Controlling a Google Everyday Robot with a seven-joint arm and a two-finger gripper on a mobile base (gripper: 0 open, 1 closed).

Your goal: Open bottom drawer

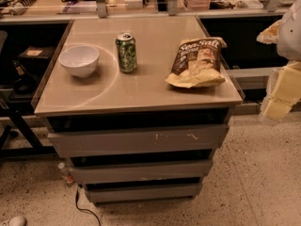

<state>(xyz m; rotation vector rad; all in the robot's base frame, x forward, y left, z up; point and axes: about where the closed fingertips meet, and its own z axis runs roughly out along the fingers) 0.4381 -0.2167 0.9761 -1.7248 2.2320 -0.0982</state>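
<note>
A grey cabinet [136, 95] with three stacked handle-less drawer fronts stands in the middle of the camera view. The bottom drawer [143, 192] is the narrowest and lowest front, plain grey, just above the floor, with a thin dark gap over it. Above it are the mid-width front [141, 171] and the widest front [138, 140] with pale scratch marks. My gripper [281, 95] shows as pale yellow and white parts at the right edge, about level with the cabinet top, well to the right of and above the bottom drawer, touching nothing.
On the cabinet top are a white bowl [79, 60], a green can [126, 52] and a chip bag [197, 62]. A black cable [83, 207] and a small bottle [64, 171] lie on the speckled floor at the lower left. Dark desk legs [19, 126] stand to the left.
</note>
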